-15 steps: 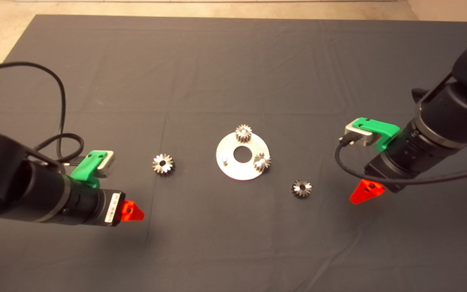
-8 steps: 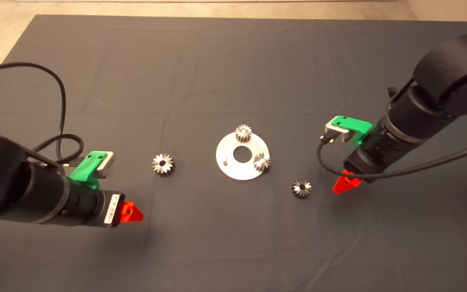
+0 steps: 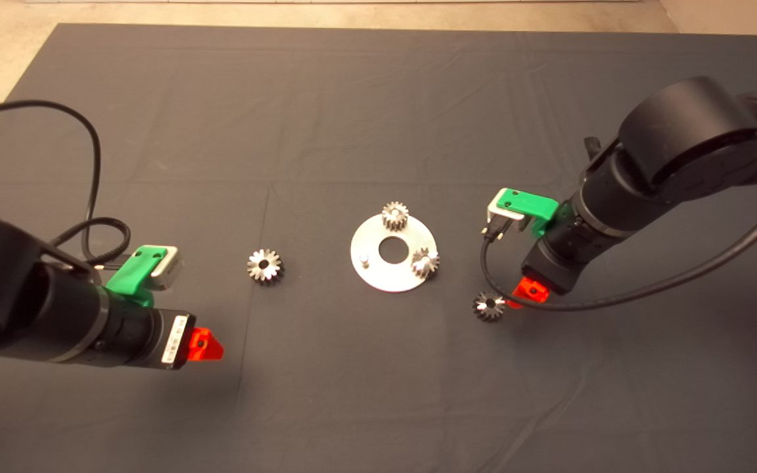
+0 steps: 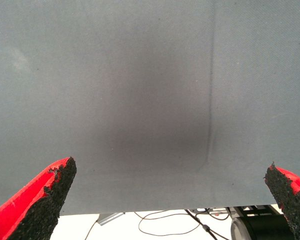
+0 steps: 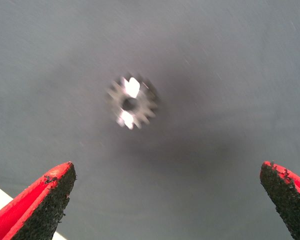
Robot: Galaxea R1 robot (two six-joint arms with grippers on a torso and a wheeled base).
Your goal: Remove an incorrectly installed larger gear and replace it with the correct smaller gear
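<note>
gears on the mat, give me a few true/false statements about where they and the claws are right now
1. Two small steel gears sit on the round silver plate. True: one at its far edge, one at its right edge.
2. The plate's short steel peg carries a gear. False: it is bare.
3. The wide bright silver gear lies on the dark mat, left of the plate. True.
4. The right claw is shut on the small dark-toothed steel gear. False: it is open and the gear lies free on the mat.
5. The left claw is over the plate. False: it is open over bare mat.
</note>
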